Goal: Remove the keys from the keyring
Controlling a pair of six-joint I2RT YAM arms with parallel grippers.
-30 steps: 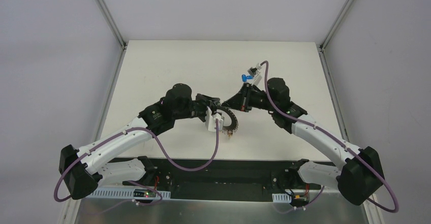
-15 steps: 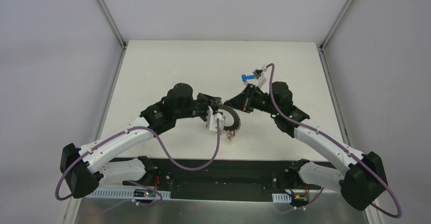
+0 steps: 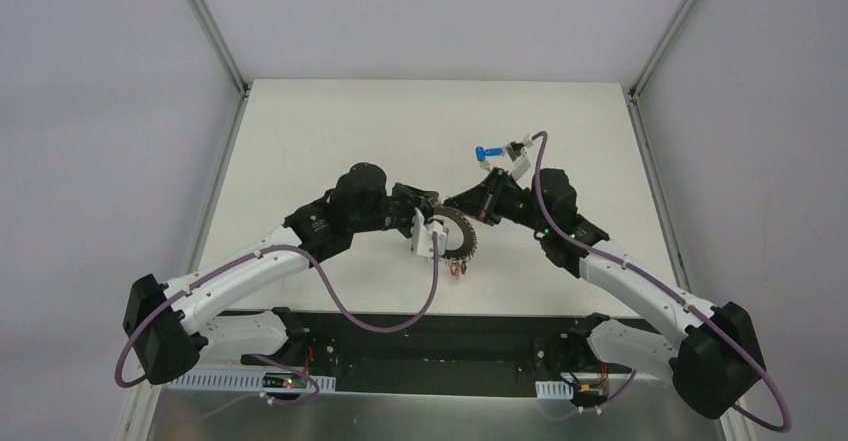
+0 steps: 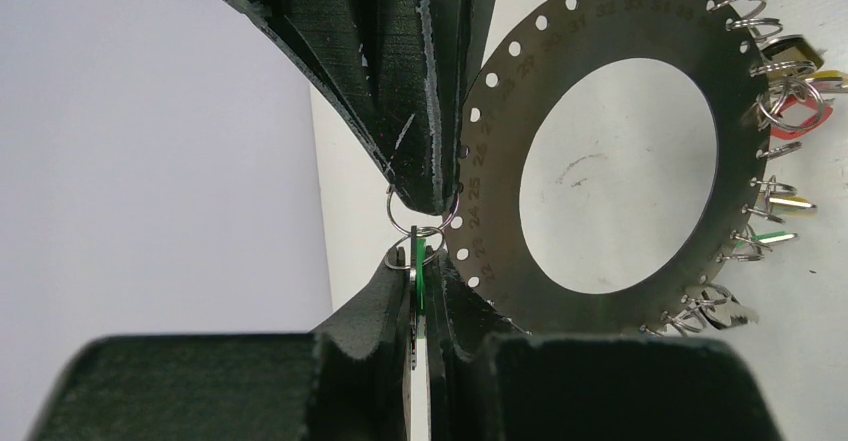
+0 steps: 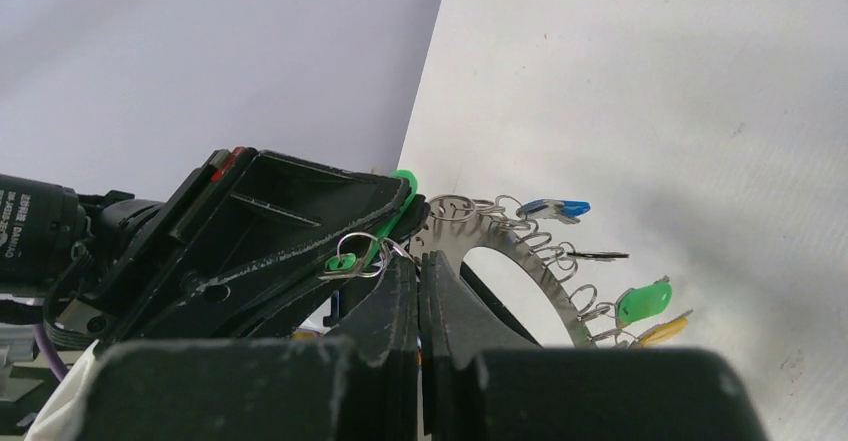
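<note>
The keyring (image 3: 463, 237) is a flat grey metal hoop with numbered holes, held off the table between both arms. Small split rings along its rim carry keys (image 3: 458, 266). My left gripper (image 3: 436, 225) is shut on a green key (image 4: 421, 264) that hangs on a split ring at the hoop's rim (image 4: 497, 229). My right gripper (image 3: 470, 208) is shut on a split ring at the rim. In the right wrist view the hoop (image 5: 508, 233) carries blue (image 5: 556, 206), green (image 5: 645, 301) and yellow (image 5: 662, 332) keys.
Two blue keys lie loose on the white table (image 3: 330, 131), just beyond my right wrist. Grey walls stand close on the left, right and far sides.
Both grippers and the keyring have shifted slightly right. My right wrist has turned. The loose blue keys have not moved.
</note>
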